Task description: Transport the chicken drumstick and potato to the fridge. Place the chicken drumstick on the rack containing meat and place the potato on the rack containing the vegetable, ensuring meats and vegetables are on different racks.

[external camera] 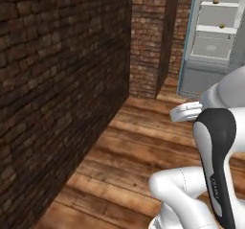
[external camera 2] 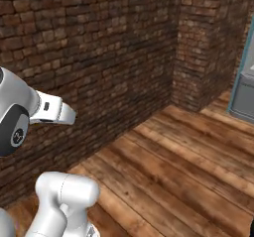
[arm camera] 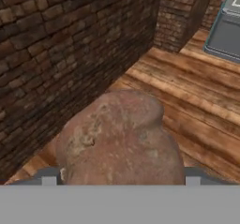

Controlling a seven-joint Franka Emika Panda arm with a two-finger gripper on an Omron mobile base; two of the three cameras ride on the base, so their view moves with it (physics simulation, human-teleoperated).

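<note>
In the hand view we see the potato [arm camera: 119,138], a dull-brown lump, sitting between the two fingers of the gripper [arm camera: 121,180], whose jaws stand wide and are closed on it, above the wooden floor [arm camera: 187,106] and beside the brick wall [arm camera: 61,45]. In the left base view the fridge [external camera: 210,41] stands open at the far end of the floor, in the upper right corner, well apart from us, with the meat [external camera: 216,1] on the rack containing meat [external camera: 225,5] left of its middle, and the vegetable [external camera: 222,26] on the lower white shelf [external camera: 210,29]

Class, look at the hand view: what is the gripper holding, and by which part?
The potato, clamped across its lower sides between the fingers.
</note>
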